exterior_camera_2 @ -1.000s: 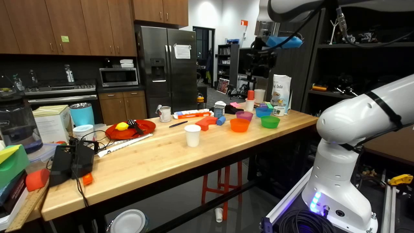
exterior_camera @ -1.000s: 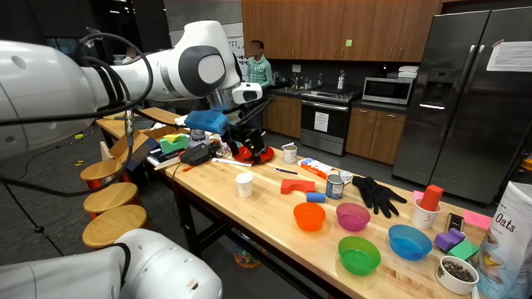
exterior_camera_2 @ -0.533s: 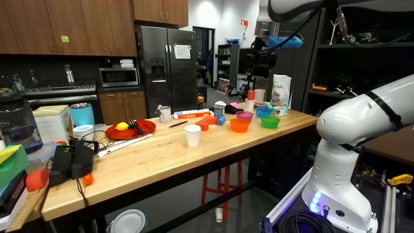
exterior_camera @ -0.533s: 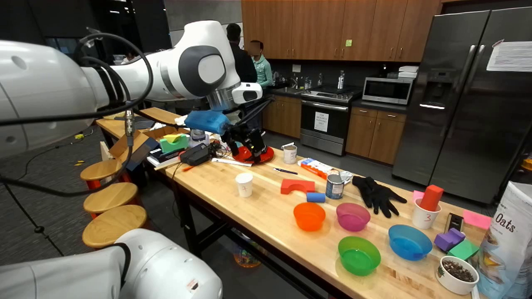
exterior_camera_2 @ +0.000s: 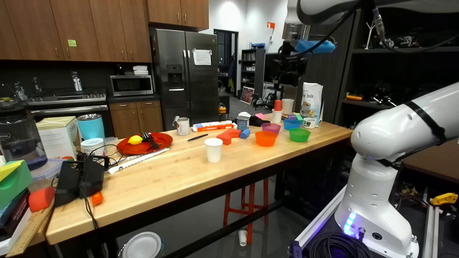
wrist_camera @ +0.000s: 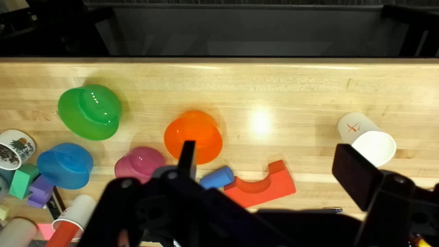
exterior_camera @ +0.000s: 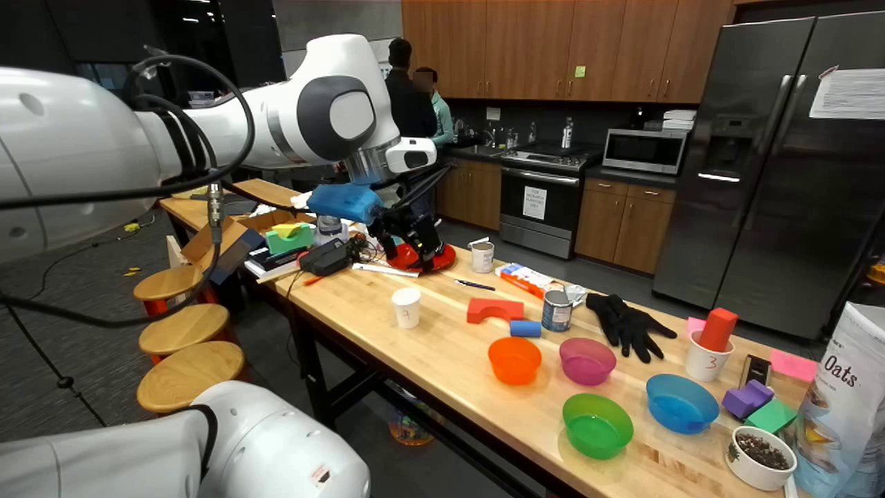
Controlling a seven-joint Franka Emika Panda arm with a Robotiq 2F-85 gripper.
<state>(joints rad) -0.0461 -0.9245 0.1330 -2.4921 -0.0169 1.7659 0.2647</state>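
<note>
High over the wooden table, my gripper (wrist_camera: 269, 156) hangs open, its fingers wide apart and holding nothing; it also shows in both exterior views (exterior_camera: 413, 259) (exterior_camera_2: 285, 79). Between the fingers in the wrist view lie a red arch block (wrist_camera: 265, 190) and a blue cylinder (wrist_camera: 217, 177) close against its end. An orange bowl (wrist_camera: 193, 135) sits beyond the left fingertip. Near the right fingertip stands a white paper cup (wrist_camera: 355, 125) with a red mark. Further left are pink (wrist_camera: 140, 163), green (wrist_camera: 90, 113) and blue (wrist_camera: 65, 166) bowls. The gripper touches none of these.
A red plate (exterior_camera_2: 165, 139) bears a yellow lemon-like object and black utensils. Along the table are cans (exterior_camera: 482, 257) (exterior_camera: 556, 311), black gloves (exterior_camera: 626, 325), a cup with a red block (exterior_camera: 705, 361) and an oats bag (exterior_camera: 840, 408). Black electronics (exterior_camera_2: 77, 181) with cables lie at one end.
The arm, gripper and tabletop objects look the same. In the background, a person in black has stepped into view beside the person in green and shifted slightly right.
</note>
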